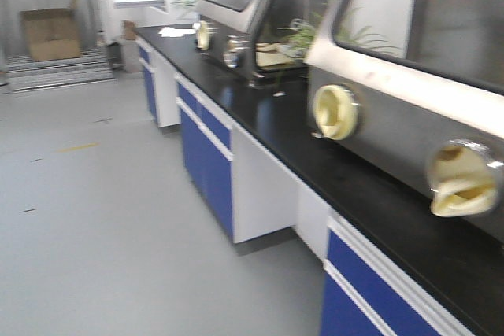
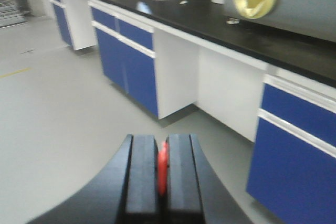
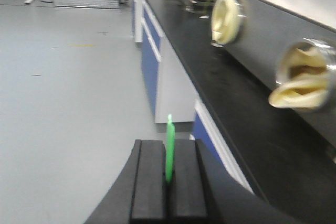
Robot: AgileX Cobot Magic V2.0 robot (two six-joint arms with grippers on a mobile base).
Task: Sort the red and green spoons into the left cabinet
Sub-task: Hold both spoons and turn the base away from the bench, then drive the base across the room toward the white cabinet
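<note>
— At 6 o'clock in the left wrist view: left pincer (image 2: 162, 145), clenched on a red spoon (image 2: 163, 174), just a thin red plastic edge showing between flat black pads (image 2: 140, 177).
— And on the right?
— Likewise at 6 o'clock there: right pincer (image 3: 168, 153) clamped on a green spoon (image 3: 169, 135), a slim glossy strip poking up past the pads.
— Room to move?
— Plenty from 7 to 10 o'clock in the front view: smooth grey floor (image 1: 94, 218), cardboard box (image 1: 51, 33) far off at 10.
— Edges?
— Long glossy black counter (image 1: 362, 194) from 11 down to 4, straight front lip. Beneath, blue cabinet doors (image 1: 209, 167) with white rails, white panels between. On top, grey metal glove boxes (image 1: 394, 116) with round cream ports (image 1: 335, 112).
</note>
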